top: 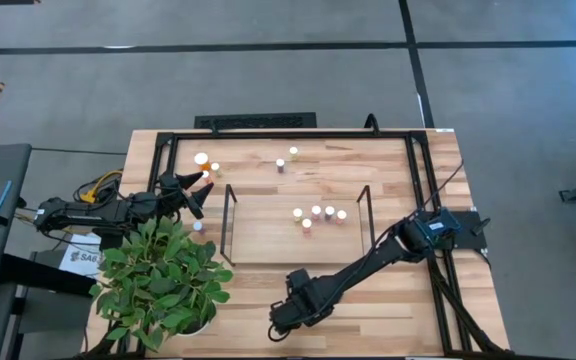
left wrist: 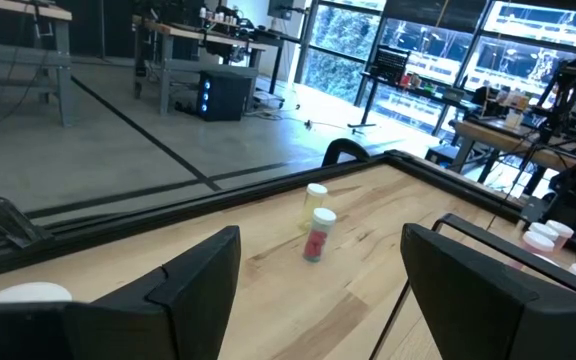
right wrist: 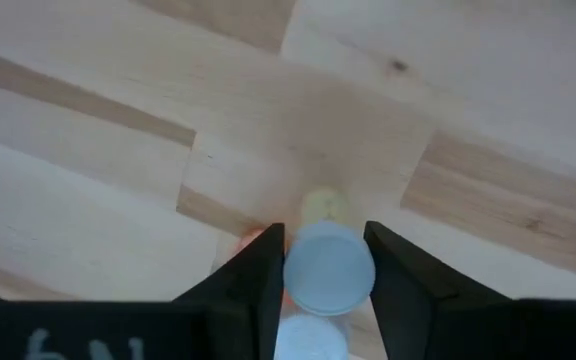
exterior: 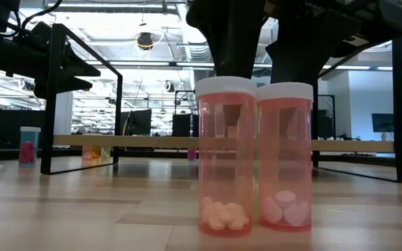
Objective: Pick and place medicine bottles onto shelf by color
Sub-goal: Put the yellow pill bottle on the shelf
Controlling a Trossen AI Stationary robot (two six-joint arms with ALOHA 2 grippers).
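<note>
Two orange medicine bottles [exterior: 225,160] [exterior: 285,157] with white caps stand side by side on the table's near part, close to the low camera. My right gripper [right wrist: 328,272] points straight down behind them [top: 293,310], shut on a third bottle's cap; the high view hides both bottles under the arm. The shelf [top: 268,238] lies mid-table, and several bottles [top: 316,213] stand on it. More bottles [top: 280,163] stand by the far edge. My left gripper [left wrist: 320,245] waits open at the table's left [top: 196,190], touching nothing. My right gripper pinches the round white cap [right wrist: 300,272] of a third bottle, behind the two orange ones, between its two fingers, coming from above and pointing down. The bottle stands upright with its base on the table. An orange bottle's cap [right wrist: 308,342] shows right beside it, close to the fingers.
A leafy potted plant [top: 158,282] fills the near left corner, with a small bottle [top: 198,226] at its far side. A black frame [top: 423,200] runs round the table. A red bottle [left wrist: 314,240] and another behind it stand ahead of my left gripper.
</note>
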